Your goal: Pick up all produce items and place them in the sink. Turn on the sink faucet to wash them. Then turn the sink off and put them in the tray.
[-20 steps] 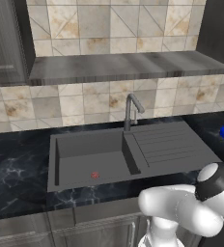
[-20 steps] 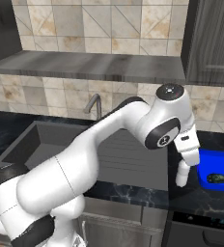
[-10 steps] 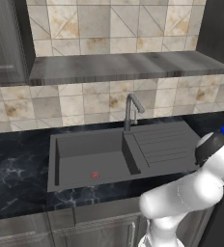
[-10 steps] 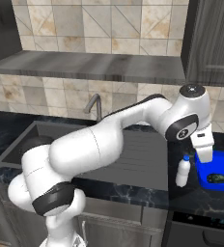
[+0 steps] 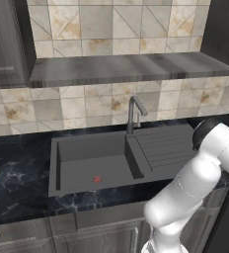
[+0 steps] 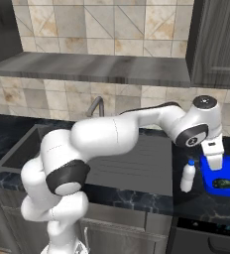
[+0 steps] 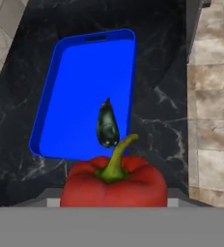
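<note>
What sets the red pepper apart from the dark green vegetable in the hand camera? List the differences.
The red pepper is bright red and broad, with a curved green stem; the dark green vegetable is near black, slim and oval. The pepper sits at the gripper, above the counter; the green one lies in the blue tray. The pepper looks far larger, but it is much nearer the camera, so true sizes are unclear. Both are glossy produce.

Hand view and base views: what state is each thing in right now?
Gripper: closed on the red pepper, over the tray.
Red pepper: held, not yet down.
Dark green vegetable: lying in the tray.
Sink: nothing in it.
Faucet: no water running.
Bottle: upright beside the tray.
</note>
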